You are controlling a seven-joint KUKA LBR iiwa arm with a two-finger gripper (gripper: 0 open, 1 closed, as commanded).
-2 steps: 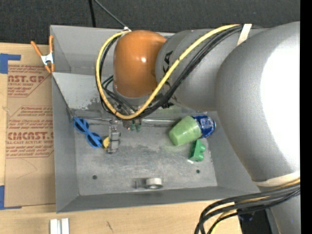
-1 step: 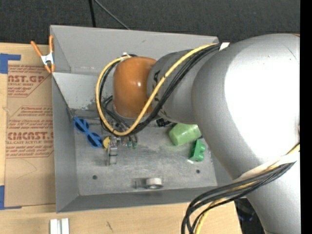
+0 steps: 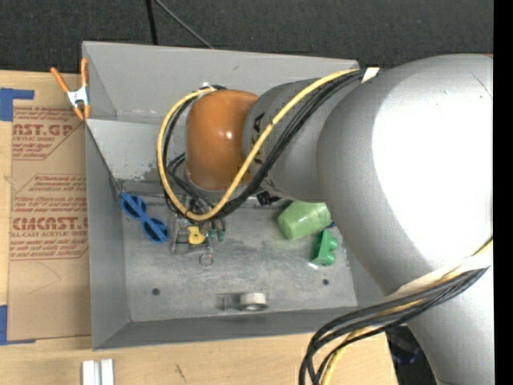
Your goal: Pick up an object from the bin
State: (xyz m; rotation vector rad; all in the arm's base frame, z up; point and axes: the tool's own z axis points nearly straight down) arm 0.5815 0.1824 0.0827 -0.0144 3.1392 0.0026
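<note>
My gripper (image 3: 187, 208) hangs low over the left middle of the bin floor, mostly hidden under the arm's orange cover and cables. Right below it lies a small cluster with a yellow piece (image 3: 195, 235) and a bit of dark green beside it. I cannot tell whether the gripper touches this cluster. A blue looped thing like scissor handles (image 3: 143, 216) lies just to the gripper's left, near the bin's left wall.
A light green rounded block (image 3: 302, 219) and a smaller dark green piece (image 3: 325, 249) lie to the right, next to the arm. A small grey metal disc (image 3: 245, 301) sits by the front wall. The big arm covers the bin's right and back.
</note>
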